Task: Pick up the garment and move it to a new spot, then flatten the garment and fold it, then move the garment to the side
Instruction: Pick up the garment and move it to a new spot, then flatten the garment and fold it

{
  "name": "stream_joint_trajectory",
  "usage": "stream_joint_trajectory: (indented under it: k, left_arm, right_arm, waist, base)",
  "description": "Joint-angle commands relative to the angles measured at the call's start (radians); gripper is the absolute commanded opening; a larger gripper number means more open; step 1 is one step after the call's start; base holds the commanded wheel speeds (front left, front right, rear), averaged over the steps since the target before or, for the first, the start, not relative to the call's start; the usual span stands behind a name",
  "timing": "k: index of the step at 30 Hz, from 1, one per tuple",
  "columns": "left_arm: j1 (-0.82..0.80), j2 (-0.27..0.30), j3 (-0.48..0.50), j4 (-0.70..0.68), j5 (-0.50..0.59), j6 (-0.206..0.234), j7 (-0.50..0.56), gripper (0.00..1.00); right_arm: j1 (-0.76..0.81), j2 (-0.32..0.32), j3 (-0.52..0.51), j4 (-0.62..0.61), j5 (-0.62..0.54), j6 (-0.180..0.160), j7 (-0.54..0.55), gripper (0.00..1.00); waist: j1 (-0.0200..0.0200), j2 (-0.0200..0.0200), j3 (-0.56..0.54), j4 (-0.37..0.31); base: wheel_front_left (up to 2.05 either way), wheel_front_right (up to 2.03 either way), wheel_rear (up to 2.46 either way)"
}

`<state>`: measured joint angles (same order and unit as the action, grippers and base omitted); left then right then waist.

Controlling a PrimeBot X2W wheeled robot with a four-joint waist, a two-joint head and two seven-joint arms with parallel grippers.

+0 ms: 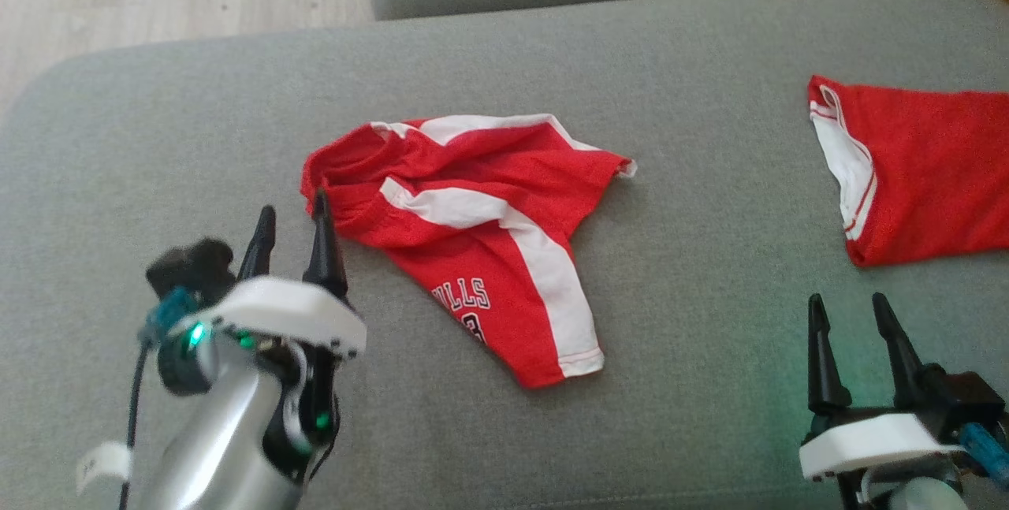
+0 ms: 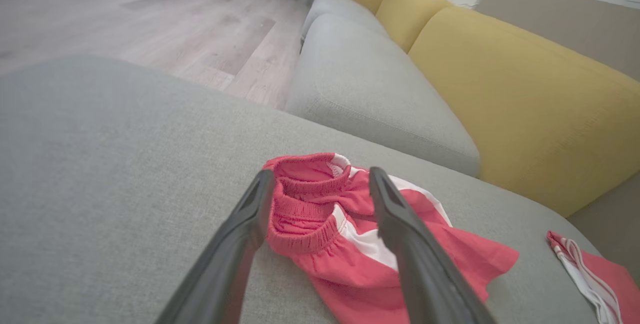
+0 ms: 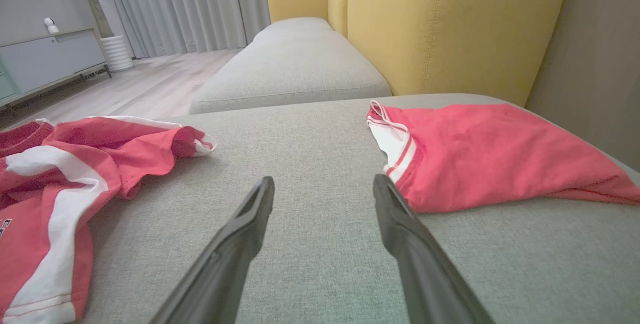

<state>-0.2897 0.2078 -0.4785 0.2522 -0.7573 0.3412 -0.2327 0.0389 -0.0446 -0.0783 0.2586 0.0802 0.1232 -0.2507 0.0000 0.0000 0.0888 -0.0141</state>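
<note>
Two red garments are seen on the grey sofa cushion [image 1: 197, 124], and two pincers are counted, each with two dark fingers.

The first garment [image 1: 473, 234], red shorts with broad white stripes and partly hidden dark lettering, is spread loosely and crumpled near the middle of the cushion. Its gathered waistband is turned toward the left side of the head view, and one leg is stretched toward the lower edge of that view. The second garment [image 1: 930, 171], red with white trim along one edge, is laid flatter at the far right of the cushion, well apart from the first.

The left pincer [image 1: 293, 209] is held with its fingers spread and nothing is pinched. It is placed just beside the waistband end of the shorts; in the left wrist view the waistband [image 2: 320, 214] is framed between the two fingers [image 2: 240, 234], and one finger is seen at the very edge of the cloth. The cloth is not touched.

The right pincer [image 1: 847, 301] is also spread and nothing is held by it. It is set over bare cushion between the two garments, nearer the second garment [image 3: 490, 153], with the shorts [image 3: 60, 164] lying apart on its left.
</note>
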Motion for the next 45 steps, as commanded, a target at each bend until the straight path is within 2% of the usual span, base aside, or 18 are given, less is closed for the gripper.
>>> stream_joint_trajectory:
  k: [1, 5, 12, 15, 18, 27, 36, 45]
  left_arm:
    - [-0.021, 0.034, 0.030, -0.050, 0.025, 0.007, -0.014, 1.00]
    - [0.081, 0.066, 0.020, -0.112, 0.119, 0.018, -0.027, 1.00]
    - [0.262, 0.057, 0.098, -0.217, 0.318, 0.009, -0.029, 1.00]
    - [0.325, 0.043, 0.138, -0.235, 0.389, -0.015, -0.029, 1.00]
    - [0.367, 0.027, 0.168, -0.250, 0.448, -0.058, -0.029, 1.00]
    - [0.407, -0.039, 0.268, -0.235, 0.544, -0.171, -0.029, 1.00]
    - [0.404, -0.083, 0.317, -0.210, 0.598, -0.233, -0.029, 1.00]
    - [0.408, -0.110, 0.358, -0.196, 0.632, -0.272, -0.029, 1.00]
  right_arm:
    - [-0.016, -0.006, 0.019, -0.039, -0.010, 0.008, -0.011, 1.00]
    - [0.009, -0.006, 0.011, -0.056, -0.023, 0.008, -0.011, 1.00]
    - [0.049, -0.006, 0.000, -0.081, -0.045, 0.008, -0.011, 1.00]
    - [0.065, -0.006, 0.002, -0.090, -0.044, 0.008, -0.011, 1.00]
    - [0.081, -0.006, 0.004, -0.097, -0.038, 0.008, -0.011, 1.00]
    - [0.112, -0.006, 0.013, -0.094, -0.015, 0.008, -0.011, 1.00]
    - [0.118, -0.006, 0.035, -0.080, -0.001, 0.008, -0.011, 1.00]
    - [0.115, -0.006, 0.036, -0.072, 0.001, 0.008, -0.011, 1.00]
  waist:
    - [0.0000, 0.0000, -0.017, 0.014]
    - [0.0000, 0.0000, -0.041, 0.035]
    - [0.0000, 0.0000, -0.078, 0.076]
    - [0.0000, 0.0000, -0.088, 0.090]
    - [0.0000, 0.0000, -0.097, 0.102]
    - [0.0000, 0.0000, -0.110, 0.097]
    - [0.0000, 0.0000, -0.115, 0.079]
    - [0.0000, 0.0000, -0.116, 0.070]
  base:
    - [0.00, 0.00, 0.00]
    - [0.00, 0.00, 0.00]
    - [0.00, 0.00, 0.00]
    - [0.00, 0.00, 0.00]
    - [0.00, 0.00, 0.00]
    - [0.00, 0.00, 0.00]
    - [0.00, 0.00, 0.00]
    - [0.00, 0.00, 0.00]
